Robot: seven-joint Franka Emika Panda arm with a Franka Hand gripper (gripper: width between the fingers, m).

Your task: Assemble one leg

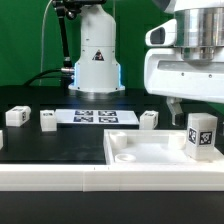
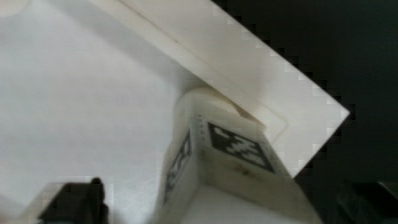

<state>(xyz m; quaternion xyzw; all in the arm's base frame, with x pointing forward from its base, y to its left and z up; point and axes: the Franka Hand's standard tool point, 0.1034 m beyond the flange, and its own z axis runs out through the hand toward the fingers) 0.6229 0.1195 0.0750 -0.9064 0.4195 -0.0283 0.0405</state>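
One leg (image 1: 200, 134), a white stubby block with a black-and-white tag, stands upright on the corner of the white tabletop (image 1: 128, 161) at the exterior view's right. My gripper (image 1: 193, 110) hangs just above and around its top. In the wrist view the leg (image 2: 228, 155) lies between my fingers (image 2: 73, 201), with a clear gap on one side, so the gripper (image 2: 214, 208) is open. The tabletop (image 2: 89, 100) fills the wrist view behind the leg. Three more legs lie loose on the table (image 1: 17, 116), (image 1: 48, 120), (image 1: 149, 119).
The marker board (image 1: 95, 116) lies flat in the middle behind the tabletop. The robot's base (image 1: 96, 60) stands at the back. The table's front edge (image 1: 60, 178) runs along the exterior view's bottom.
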